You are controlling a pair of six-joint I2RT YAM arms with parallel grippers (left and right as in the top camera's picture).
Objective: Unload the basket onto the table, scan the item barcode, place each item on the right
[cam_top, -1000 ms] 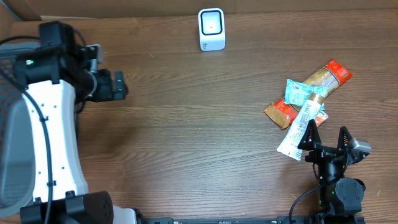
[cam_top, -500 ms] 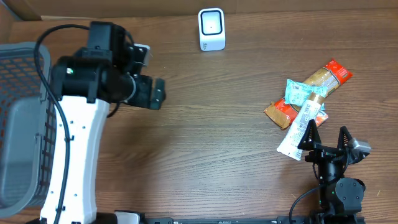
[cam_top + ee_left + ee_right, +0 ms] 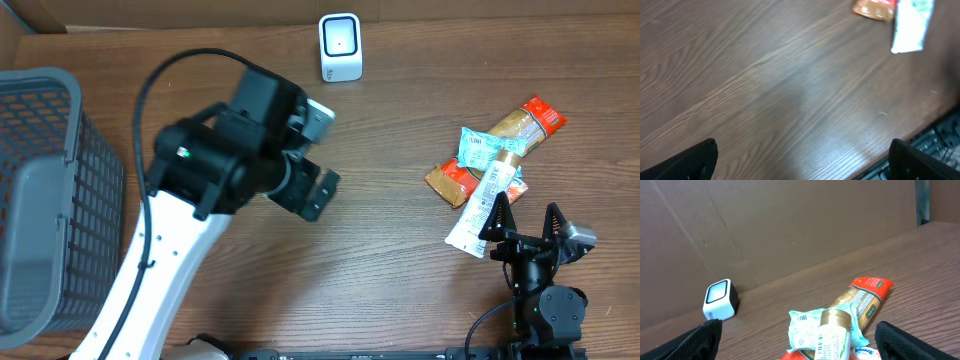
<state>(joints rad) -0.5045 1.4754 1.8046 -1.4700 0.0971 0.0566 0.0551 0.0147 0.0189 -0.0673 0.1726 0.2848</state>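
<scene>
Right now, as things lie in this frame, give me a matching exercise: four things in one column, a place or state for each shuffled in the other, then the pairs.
Things:
1. basket
2. scanner
3. snack packets
4. left pincer

Places or states:
A. open, above the middle of the table
B. heaped together on the right side
C. standing at the far edge, near the centre
D. at the left edge, grey mesh

Pairs: 1-D, 2-C, 3-B, 4-A
</scene>
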